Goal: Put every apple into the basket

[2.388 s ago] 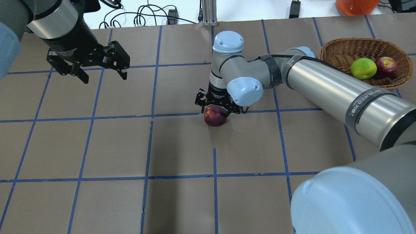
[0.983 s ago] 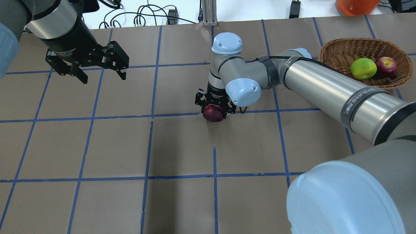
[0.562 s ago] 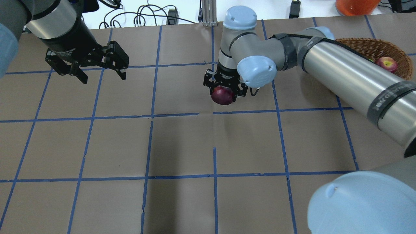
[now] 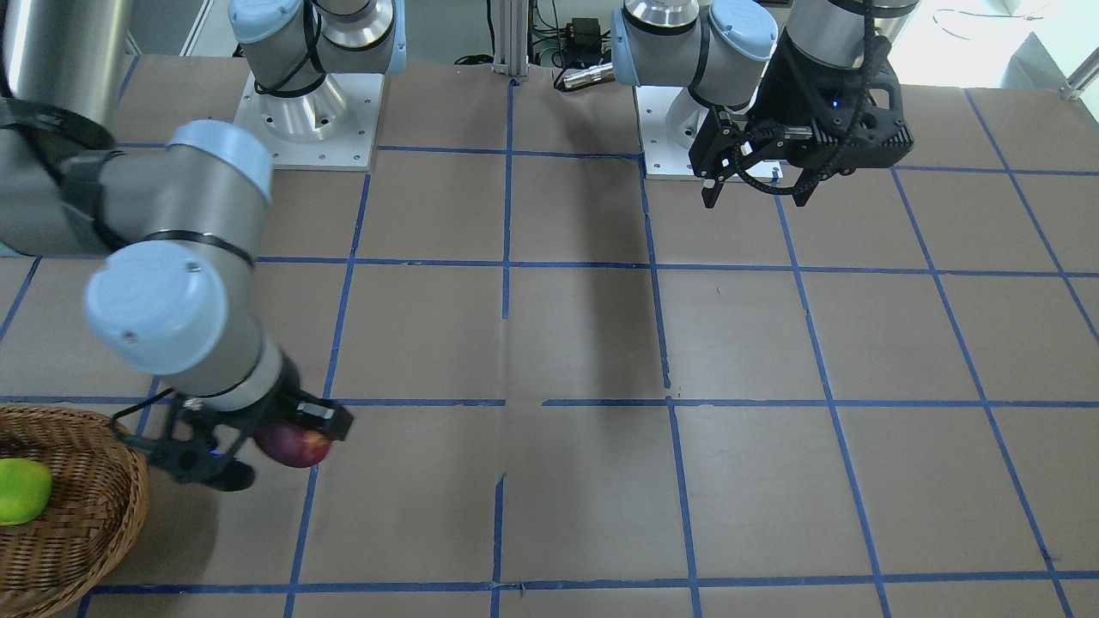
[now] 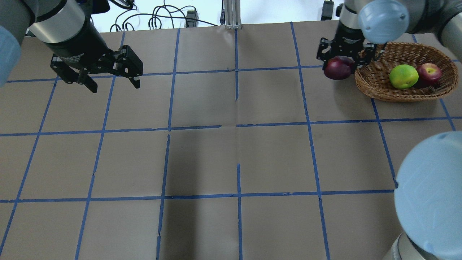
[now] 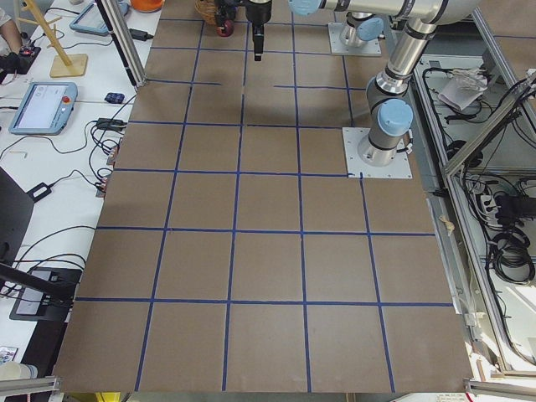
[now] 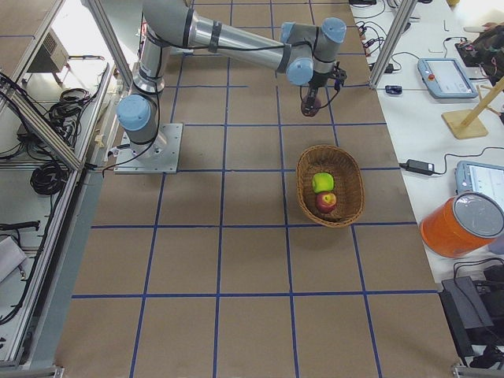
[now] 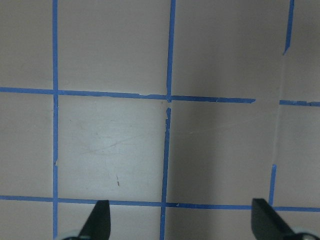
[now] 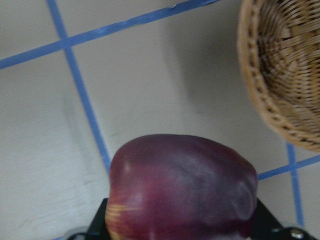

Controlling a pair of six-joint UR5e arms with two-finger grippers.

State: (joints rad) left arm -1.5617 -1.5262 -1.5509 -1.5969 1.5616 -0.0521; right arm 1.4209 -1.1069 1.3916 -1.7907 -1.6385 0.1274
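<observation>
The right gripper (image 5: 339,64) is clamped on the dark maroon apple (image 5: 337,68) and holds it above the table, just outside the basket (image 5: 397,94) on the side facing the middle of the table. From where I stand, that is what the coming move turns on: the basket's bowl lies to the robot's right of the apple, and only the braided rim (image 9: 260,95) sits between them. In the right wrist view the apple fills the lower frame and the rim curves in at the upper right, close but not under the fruit. The apple is round enough that its axis hardly matters for a drop.

The green apple (image 5: 403,76) and the red apple (image 5: 429,73) already lie in the basket, side by side and touching or nearly so, the green one nearer the incoming gripper. I'd judge this is the last apple, so the task is nearly done. The gripper must carry over the rim without clipping it, and release where the fruit won't knock hard against the green apple.

The left gripper (image 5: 116,86) hangs with fingers spread wide and empty, well apart on the table's other side, with only brown paper and blue tape lines (image 8: 167,95) beneath it; the right arm is plainly the nearer one
</observation>
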